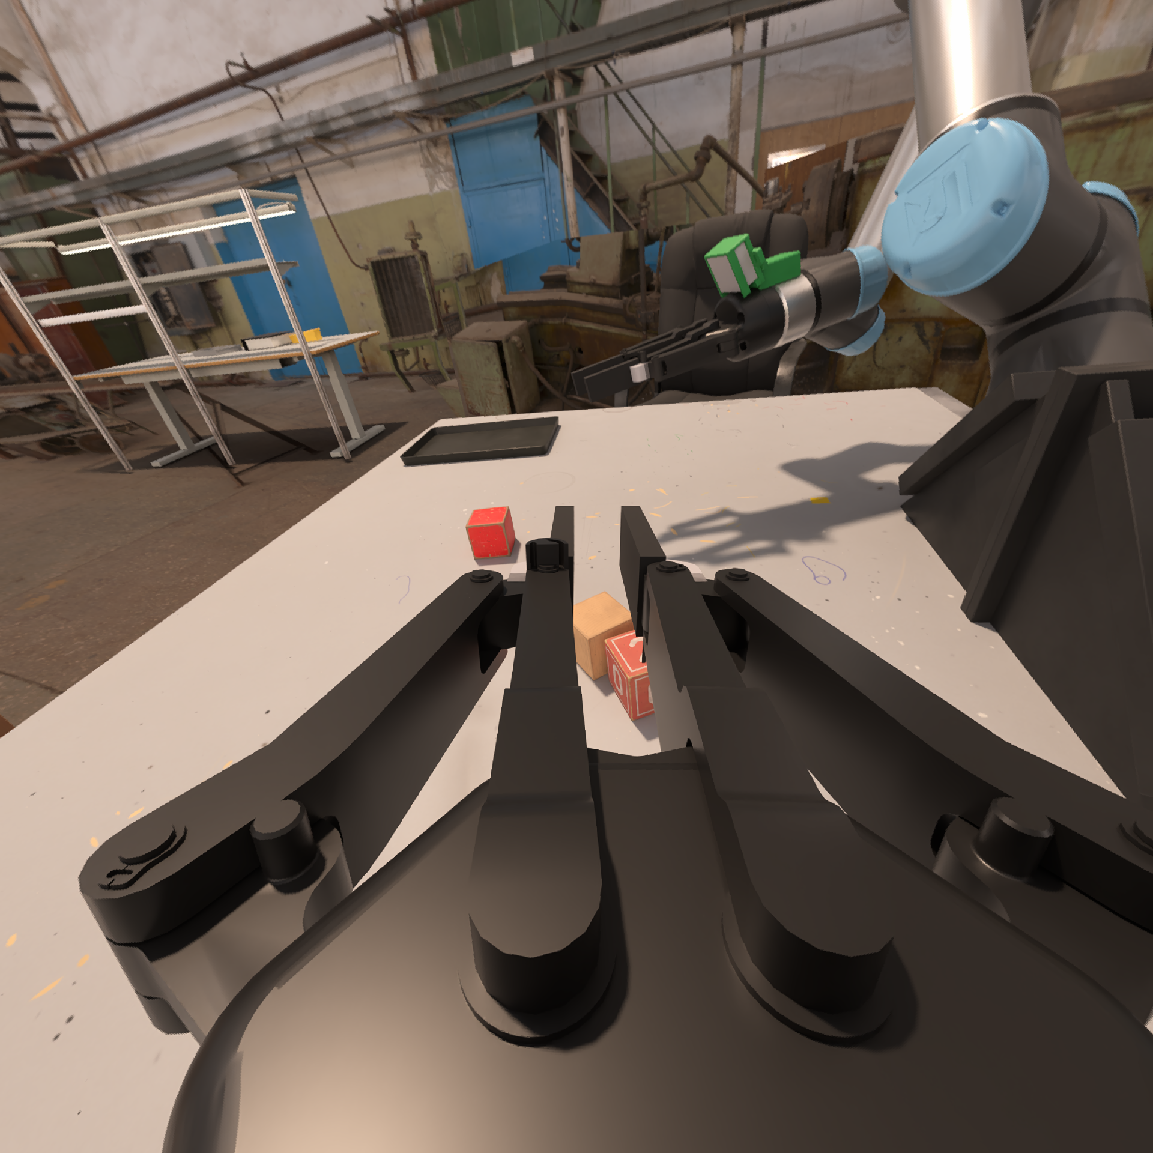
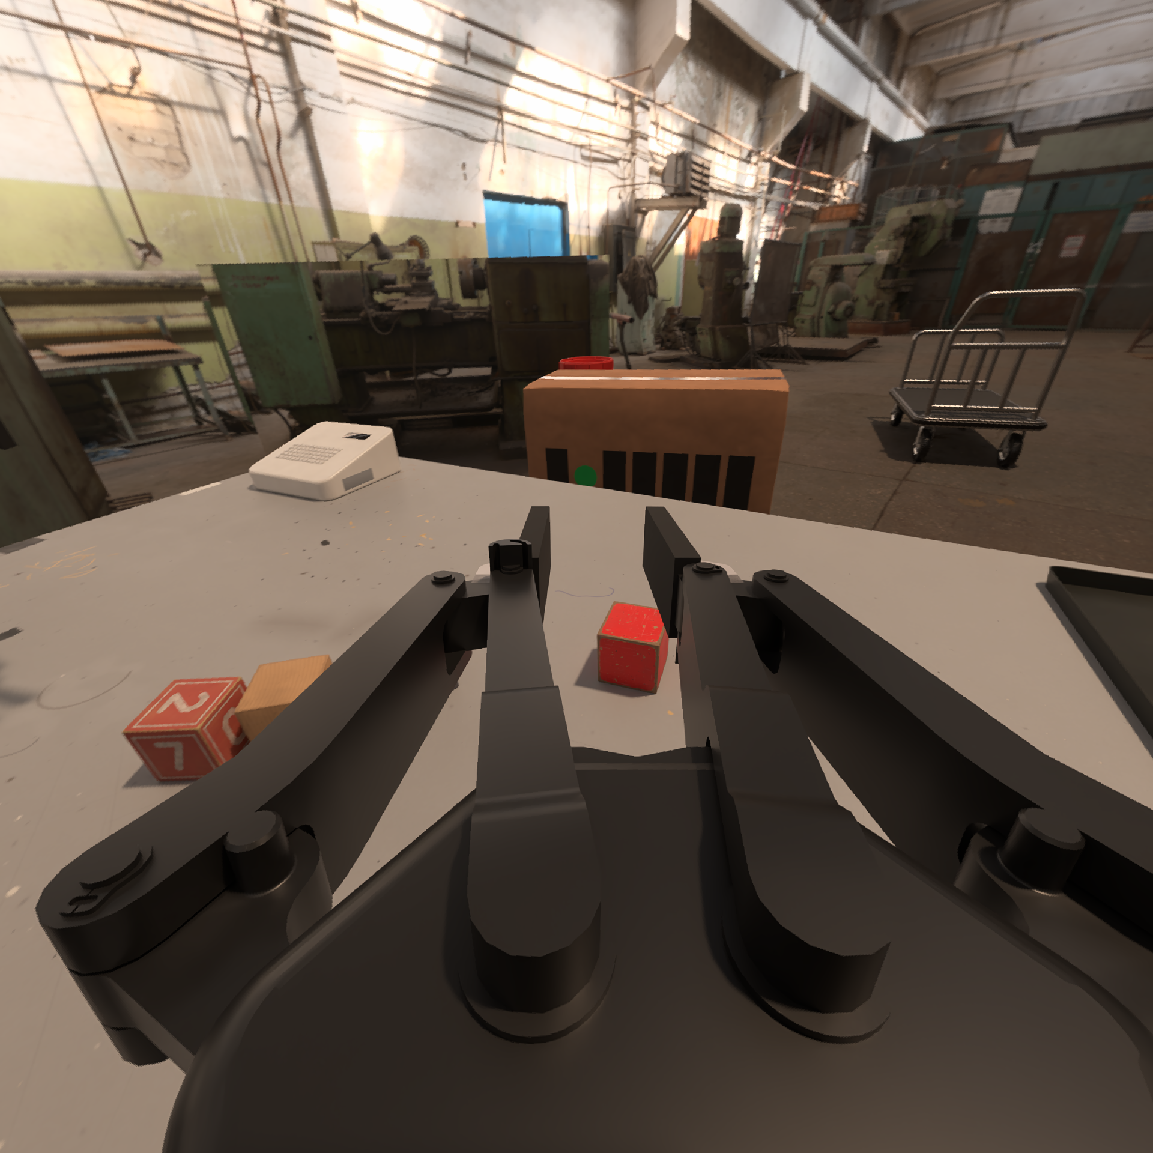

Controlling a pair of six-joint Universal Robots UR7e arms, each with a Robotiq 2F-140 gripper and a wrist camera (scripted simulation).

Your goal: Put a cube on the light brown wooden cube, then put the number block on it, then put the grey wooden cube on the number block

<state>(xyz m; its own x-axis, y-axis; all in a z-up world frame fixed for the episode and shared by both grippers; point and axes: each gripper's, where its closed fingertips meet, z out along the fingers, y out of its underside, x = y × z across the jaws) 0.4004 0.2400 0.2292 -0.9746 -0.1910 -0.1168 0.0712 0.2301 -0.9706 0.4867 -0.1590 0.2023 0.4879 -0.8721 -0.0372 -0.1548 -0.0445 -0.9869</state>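
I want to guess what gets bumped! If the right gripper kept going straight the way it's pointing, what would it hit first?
Probably the plain red wooden cube. It sits on the grey table just ahead of the right gripper, between its open fingers but nearer one of them. Depth is hard to judge, so the fingers might reach the tabletop beyond it instead.

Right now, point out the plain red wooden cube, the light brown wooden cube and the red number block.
plain red wooden cube [image 2: 629, 658]: right wrist view, on its front face.
light brown wooden cube [image 1: 600, 614]: left wrist view, on its top face.
red number block [image 2: 181, 705]: right wrist view, on its top face.
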